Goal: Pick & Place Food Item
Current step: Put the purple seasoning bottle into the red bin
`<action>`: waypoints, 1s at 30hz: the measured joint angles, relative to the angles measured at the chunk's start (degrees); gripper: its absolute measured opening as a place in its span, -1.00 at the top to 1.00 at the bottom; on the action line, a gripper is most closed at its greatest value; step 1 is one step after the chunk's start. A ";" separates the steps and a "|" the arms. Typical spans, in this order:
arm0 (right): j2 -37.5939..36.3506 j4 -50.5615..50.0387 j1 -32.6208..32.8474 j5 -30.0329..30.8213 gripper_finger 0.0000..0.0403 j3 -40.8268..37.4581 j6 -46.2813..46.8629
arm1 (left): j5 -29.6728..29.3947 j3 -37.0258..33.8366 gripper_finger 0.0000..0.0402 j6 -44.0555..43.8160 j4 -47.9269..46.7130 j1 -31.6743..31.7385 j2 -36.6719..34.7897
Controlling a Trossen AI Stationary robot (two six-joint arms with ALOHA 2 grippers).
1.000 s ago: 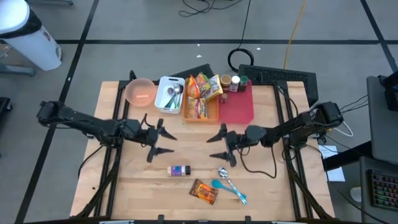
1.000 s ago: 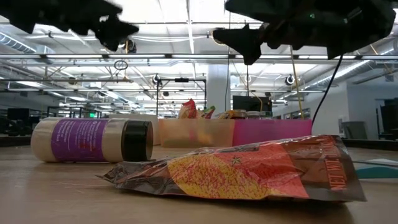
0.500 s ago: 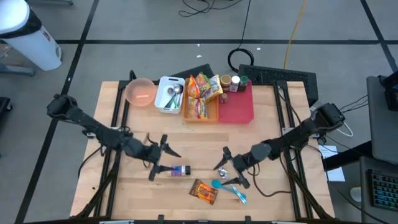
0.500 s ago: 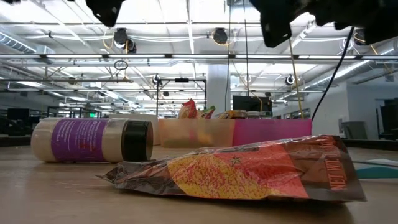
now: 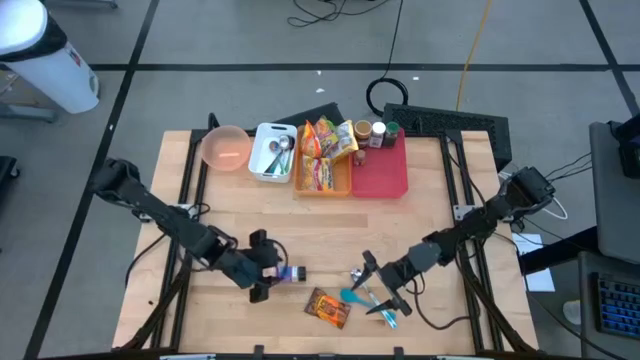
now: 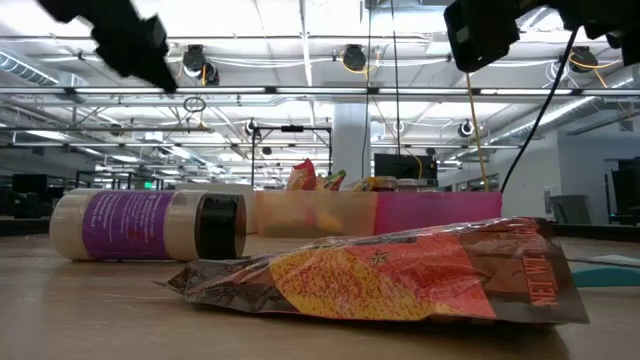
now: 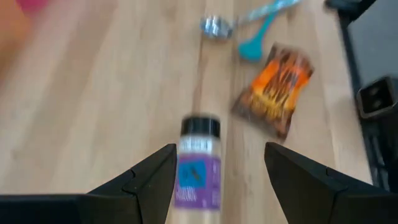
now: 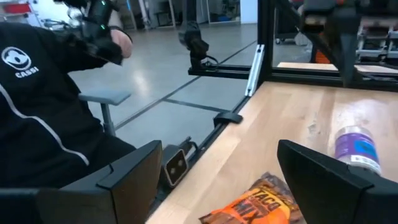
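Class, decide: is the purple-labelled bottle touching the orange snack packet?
Apart. In the left wrist view, bare wood separates the bottle from the snack packet; the high view agrees.

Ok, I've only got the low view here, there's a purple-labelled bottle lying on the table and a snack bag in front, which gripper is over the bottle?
Observer: The left gripper, open, straddling the purple-labelled bottle from above.
Operator: And the right one?
Observer: The right gripper is open above the teal spoon and a metal spoon, right of the snack bag.
Operator: Anything behind the orange bin I can't see?
Observer: Beside the orange bin, a white tub holds metal utensils, and a pink bowl sits left of it.
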 joint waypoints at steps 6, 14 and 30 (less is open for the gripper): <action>0.00 -1.25 0.19 0.00 -0.54 -0.01 0.56 | 3.56 0.11 -0.26 -6.46 -3.86 -0.02 4.95; -0.02 -1.69 0.12 0.03 -0.54 -0.01 0.44 | 8.97 0.11 -0.26 -6.66 -5.32 1.50 11.02; -0.02 -1.84 0.10 0.25 -0.54 -0.01 0.37 | 14.89 0.11 -0.26 -3.08 -6.91 5.28 15.46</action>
